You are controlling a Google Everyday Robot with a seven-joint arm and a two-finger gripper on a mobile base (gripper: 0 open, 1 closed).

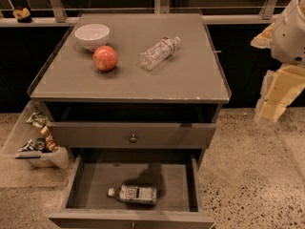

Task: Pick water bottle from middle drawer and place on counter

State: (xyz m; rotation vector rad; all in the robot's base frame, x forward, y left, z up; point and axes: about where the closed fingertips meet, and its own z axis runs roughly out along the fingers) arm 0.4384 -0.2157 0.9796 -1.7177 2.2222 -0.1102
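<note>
The water bottle point(133, 194), clear with a white cap and a dark label, lies on its side in the open middle drawer point(93, 180), cap to the left, near the drawer's front. The grey counter point(190, 75) is the cabinet top above it. My gripper point(272, 99), with pale yellow fingers, hangs off the right side of the cabinet above counter-edge height, well away from the bottle and the drawer.
On the counter are a white bowl point(92, 36), a red apple point(105, 57) and a paler crinkled clear bottle point(158, 53) lying on its side. A closed drawer with a knob point(133, 138) sits above the open one. A clear bin of litter point(35, 140) stands on the floor at the left.
</note>
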